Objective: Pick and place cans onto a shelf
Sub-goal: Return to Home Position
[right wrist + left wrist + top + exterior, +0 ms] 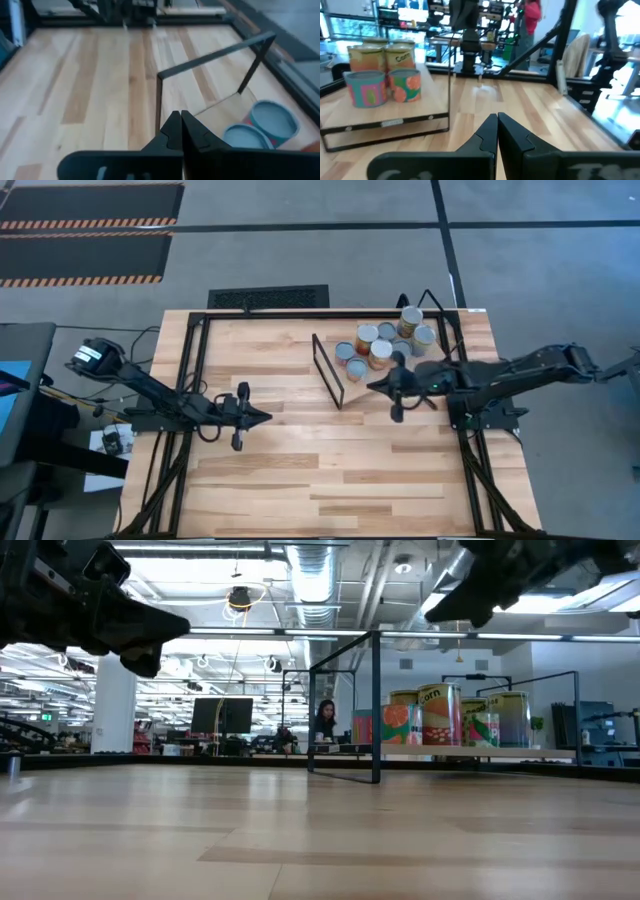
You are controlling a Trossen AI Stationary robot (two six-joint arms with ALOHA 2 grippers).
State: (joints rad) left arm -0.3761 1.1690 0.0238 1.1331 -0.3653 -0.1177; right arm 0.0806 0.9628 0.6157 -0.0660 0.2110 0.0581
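Several cans (382,345) with silver and bluish tops stand upright in a cluster on the light-wood shelf board (380,119) at the table's far right. They also show in the low view (440,715) and the left wrist view (382,75). The shelf's black wire frame (328,370) stands at its left end. My right gripper (372,386) is shut and empty, held above the table just near of the cans, to the right of the frame (210,60). My left gripper (265,417) is shut and empty at the table's left middle, its fingers (496,132) pointing toward the shelf.
Black frame rails (195,380) run along the table's left, far and right sides. Bare wood (330,470) lies between the arms and toward the near edge. A person (325,720) shows in the room beyond the table.
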